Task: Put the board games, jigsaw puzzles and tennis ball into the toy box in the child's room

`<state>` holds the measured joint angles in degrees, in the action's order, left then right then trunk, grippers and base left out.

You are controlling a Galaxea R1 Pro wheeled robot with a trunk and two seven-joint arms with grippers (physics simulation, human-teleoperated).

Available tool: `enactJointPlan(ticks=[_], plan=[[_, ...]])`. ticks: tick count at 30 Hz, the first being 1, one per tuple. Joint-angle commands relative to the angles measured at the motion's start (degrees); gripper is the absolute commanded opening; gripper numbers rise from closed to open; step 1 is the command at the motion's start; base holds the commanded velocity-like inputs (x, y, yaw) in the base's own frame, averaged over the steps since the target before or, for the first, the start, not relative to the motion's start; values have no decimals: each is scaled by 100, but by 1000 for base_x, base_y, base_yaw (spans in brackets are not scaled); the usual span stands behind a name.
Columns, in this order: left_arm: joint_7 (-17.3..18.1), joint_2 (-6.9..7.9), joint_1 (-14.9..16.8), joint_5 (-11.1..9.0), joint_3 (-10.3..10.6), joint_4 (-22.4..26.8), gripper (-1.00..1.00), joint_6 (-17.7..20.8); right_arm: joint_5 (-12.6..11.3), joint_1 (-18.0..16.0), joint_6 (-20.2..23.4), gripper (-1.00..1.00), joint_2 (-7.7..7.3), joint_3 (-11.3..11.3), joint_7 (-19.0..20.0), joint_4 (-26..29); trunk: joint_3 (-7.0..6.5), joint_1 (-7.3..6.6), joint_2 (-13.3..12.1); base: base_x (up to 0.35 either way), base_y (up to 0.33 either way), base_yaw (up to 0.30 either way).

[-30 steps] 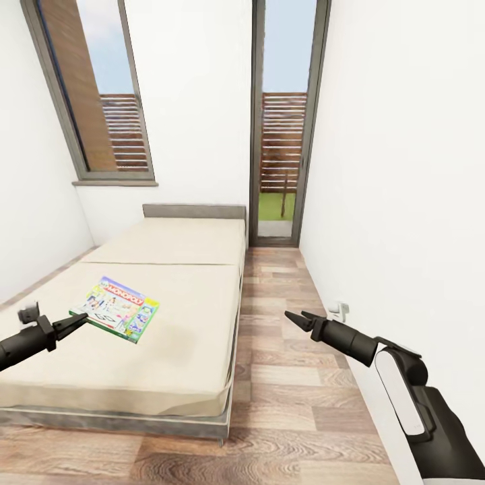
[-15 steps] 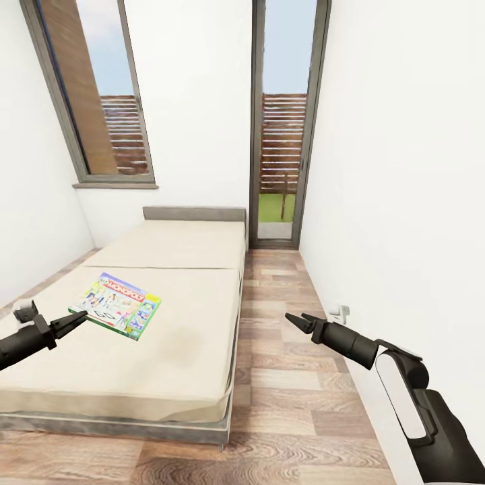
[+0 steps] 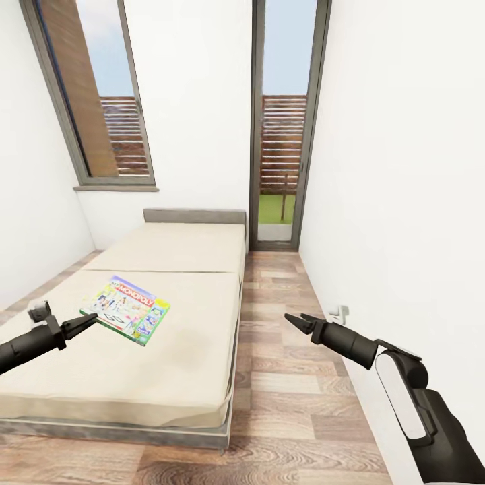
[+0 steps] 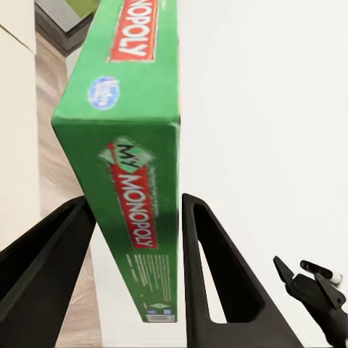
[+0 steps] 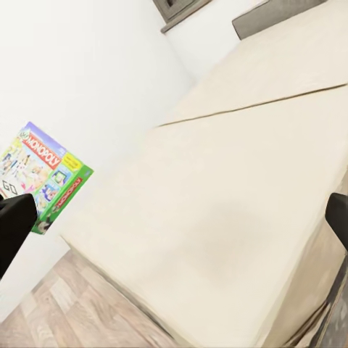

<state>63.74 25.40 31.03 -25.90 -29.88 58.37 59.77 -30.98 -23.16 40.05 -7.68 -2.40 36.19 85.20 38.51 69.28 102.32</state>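
Note:
A green and white Monopoly board game [image 3: 126, 309] hangs just above the bed [image 3: 188, 249], casting a faint shadow on the beige mattress. My left gripper [image 3: 91, 320] is shut on its near left edge. In the left wrist view the box's green edge [image 4: 138, 152] sits between the two black fingers [image 4: 43, 268]. My right gripper [image 3: 296, 318] is open and holds nothing, hovering over the wood floor right of the bed. Across the mattress, the right wrist view shows the held box [image 5: 45, 174]. The table and toy box are out of view.
A strip of wood-plank floor [image 3: 283, 377] runs between the bed and the white right wall [image 3: 404, 202]. A tall glass door [image 3: 279, 135] stands at the far end and a window [image 3: 101, 101] above the bed's head. A small white part of my right arm shows against the right wall.
The left gripper has carried the Monopoly box a little to the right over the bed. The view has shifted slightly. The right arm has stayed in place.

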Motion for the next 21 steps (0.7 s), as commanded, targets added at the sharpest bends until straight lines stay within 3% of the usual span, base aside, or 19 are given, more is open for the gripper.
enactJointPlan(ticks=[1, 13, 21], plan=[[24, 0, 5, 14, 2, -1, -100, 23, -23, -4, 39, 100, 1, -4, 7, 2, -13, -23, -39, 0, 0, 0], [24, 0, 8, 7, 26, -1, -100, 23, -14, -4, 32, 100, 4, 20, 1, 10, -230, -287, -520, 0, 0, 7], [24, 0, 6, 6, 31, -1, -100, 23, -14, -4, 29, 100, 4, 22, -22, 14, -376, -463, -841, 0, 0, 224]])
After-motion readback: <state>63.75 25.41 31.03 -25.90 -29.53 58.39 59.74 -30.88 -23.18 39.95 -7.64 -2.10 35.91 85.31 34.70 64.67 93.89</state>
